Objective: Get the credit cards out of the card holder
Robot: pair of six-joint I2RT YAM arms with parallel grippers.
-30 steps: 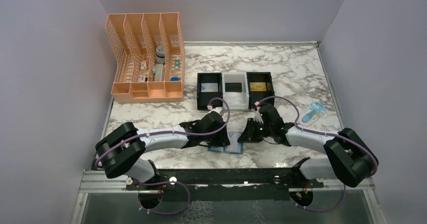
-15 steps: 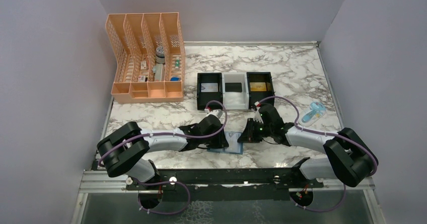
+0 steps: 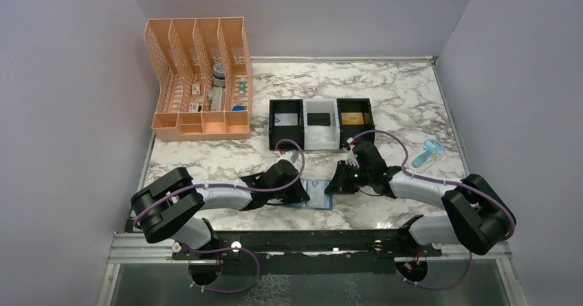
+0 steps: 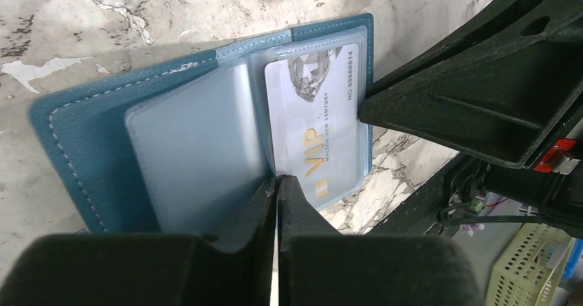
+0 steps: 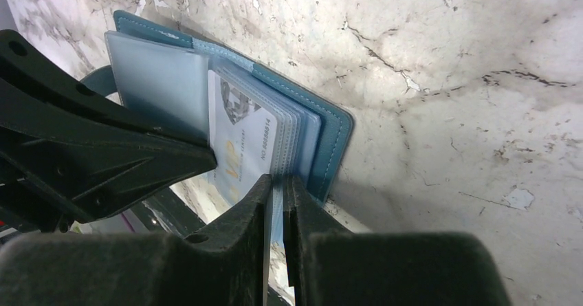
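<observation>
Where the marble table (image 3: 385,93) runs toward its near edge, the card holder (image 3: 318,194) lies open and flat between the two arms. The right gripper (image 5: 276,181) is clamped on the edge of the stacked sleeves of the holder's right-hand panel, anchoring it. The left gripper (image 4: 277,182) has its jaws pressed to a hairline beside the fold, at the corner of the silver-grey card (image 4: 313,124). Whether they pinch the card or only the clear sleeve (image 4: 192,155) I cannot tell. Done well, this step likely wants the pinch on the card alone. It also wants a straight pull along the pocket rather than upward, with the right grip firm so the holder does not drag along. The card lies face up, its long axis parallel to the fold. Its VIP-lettered end points toward both sets of fingertips and its diamond-printed end away from them.
</observation>
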